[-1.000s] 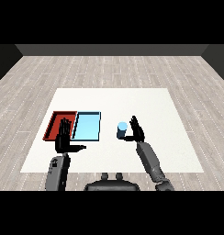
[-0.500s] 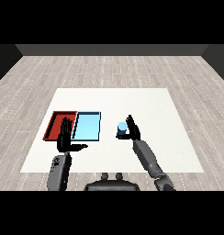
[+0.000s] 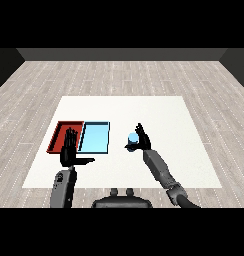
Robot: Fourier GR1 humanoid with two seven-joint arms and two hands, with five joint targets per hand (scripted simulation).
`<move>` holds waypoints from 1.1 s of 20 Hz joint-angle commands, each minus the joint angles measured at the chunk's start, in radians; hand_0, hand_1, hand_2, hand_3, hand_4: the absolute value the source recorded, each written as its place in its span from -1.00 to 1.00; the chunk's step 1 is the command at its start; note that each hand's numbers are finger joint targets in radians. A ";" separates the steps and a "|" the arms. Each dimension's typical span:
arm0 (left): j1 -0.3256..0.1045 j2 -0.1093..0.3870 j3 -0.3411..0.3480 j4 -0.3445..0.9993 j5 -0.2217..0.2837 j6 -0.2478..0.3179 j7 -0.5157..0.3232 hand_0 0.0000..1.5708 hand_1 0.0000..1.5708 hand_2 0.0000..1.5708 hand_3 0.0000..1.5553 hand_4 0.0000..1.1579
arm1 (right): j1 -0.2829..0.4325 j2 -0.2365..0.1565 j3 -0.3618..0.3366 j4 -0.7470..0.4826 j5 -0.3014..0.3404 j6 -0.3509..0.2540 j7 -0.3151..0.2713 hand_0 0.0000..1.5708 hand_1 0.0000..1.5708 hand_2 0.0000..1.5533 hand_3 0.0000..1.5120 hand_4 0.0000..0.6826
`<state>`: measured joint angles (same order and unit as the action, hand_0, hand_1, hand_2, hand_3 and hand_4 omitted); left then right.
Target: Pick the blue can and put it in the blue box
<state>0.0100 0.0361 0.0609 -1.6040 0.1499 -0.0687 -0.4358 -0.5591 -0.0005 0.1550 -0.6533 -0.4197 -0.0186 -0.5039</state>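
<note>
R hand [image 3: 142, 140] at blue can [image 3: 132, 139], fingers straight beside it, can upright on surface [image 3: 159, 112]. Blue tray [image 3: 95, 137] at can's 9 o'clock, red tray [image 3: 61, 131] beyond. L hand [image 3: 70, 151] over red tray edge, fingers straight, apart.

I see a white table [image 3: 159, 112] on a floor [image 3: 119, 75] of pale grey-brown planks with a wood grain. On the table lie a red tray [image 3: 59, 131] and a light blue tray [image 3: 95, 137], side by side. The can [image 3: 133, 138] looks blue with a lighter blue top, though it is small in my view. Both hands, left [image 3: 70, 152] and right [image 3: 142, 139], are black; the forearms [image 3: 161, 170] are grey.
</note>
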 commanded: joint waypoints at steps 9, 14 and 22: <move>-0.033 0.012 0.025 0.035 0.035 -0.030 0.000 -1.00 -1.00 -1.00 -1.00 -1.00 | -0.086 0.000 0.161 0.121 -0.153 -0.041 -0.070 -1.00 -1.00 -1.00 -1.00 -1.00; -0.027 -0.016 0.007 0.000 -0.009 0.029 0.000 -1.00 -1.00 -1.00 -1.00 -1.00 | -0.102 -0.015 0.076 0.152 -0.088 -0.085 -0.057 0.34 0.34 0.57 0.49 -0.48; -0.005 0.015 0.018 -0.047 0.015 -0.004 0.034 -1.00 -1.00 -1.00 -1.00 -1.00 | -0.144 0.000 0.163 0.180 -0.114 -0.202 -0.016 0.99 0.99 0.92 0.91 0.99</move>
<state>0.0098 0.0417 0.0749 -1.6041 0.1618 -0.0848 -0.4455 -0.6823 -0.0015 0.3054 -0.4838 -0.5268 -0.1907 -0.5272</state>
